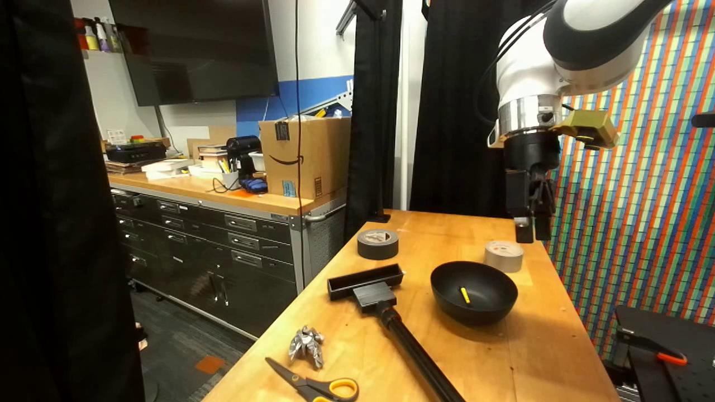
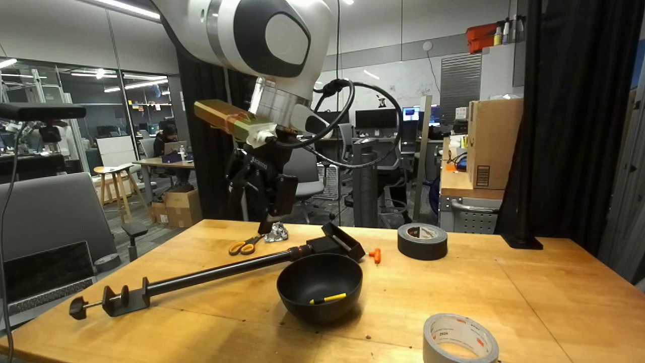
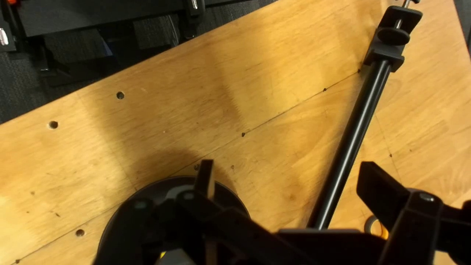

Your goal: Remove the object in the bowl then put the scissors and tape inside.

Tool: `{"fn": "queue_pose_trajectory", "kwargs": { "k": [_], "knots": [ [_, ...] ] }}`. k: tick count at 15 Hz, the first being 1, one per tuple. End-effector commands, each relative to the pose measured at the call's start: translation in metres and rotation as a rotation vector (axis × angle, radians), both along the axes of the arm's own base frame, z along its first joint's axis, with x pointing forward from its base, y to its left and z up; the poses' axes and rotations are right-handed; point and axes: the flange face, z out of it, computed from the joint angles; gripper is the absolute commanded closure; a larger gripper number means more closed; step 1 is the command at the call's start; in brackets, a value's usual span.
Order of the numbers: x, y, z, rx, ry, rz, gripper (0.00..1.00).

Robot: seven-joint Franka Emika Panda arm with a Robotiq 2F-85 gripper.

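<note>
The Franka Panda arm (image 1: 528,70) wears smooth white shells, with a charcoal joint cover (image 2: 249,38) ringing a white oval cap (image 2: 288,41). A shiny silver collar (image 1: 525,114) meets a black cylindrical mount (image 1: 530,152). On the wrist sits a yellow-olive, box-like block (image 2: 219,115), whitish wrapping (image 2: 263,135) at one end. Black cables (image 2: 333,87) bunch and loop, seen above the far edge of the counter (image 2: 579,292). The Robotiq gripper (image 1: 534,231) is black, with small white lettering, angular fingers (image 3: 379,191) and a silvery screw head (image 3: 427,197).
</note>
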Motion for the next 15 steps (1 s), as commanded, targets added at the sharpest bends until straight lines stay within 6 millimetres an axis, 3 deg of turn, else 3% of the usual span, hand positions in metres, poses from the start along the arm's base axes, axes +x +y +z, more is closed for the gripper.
{"fn": "queue_pose_trajectory", "kwargs": {
  "k": [1, 9, 15],
  "knots": [
    [0.002, 0.000, 0.001, 0.016, 0.003, -0.034, 0.00],
    [0.028, 0.001, -0.008, 0.128, 0.013, -0.383, 0.00],
    [0.056, -0.020, -0.044, 0.084, -0.088, -0.590, 0.00]
  ]
}}
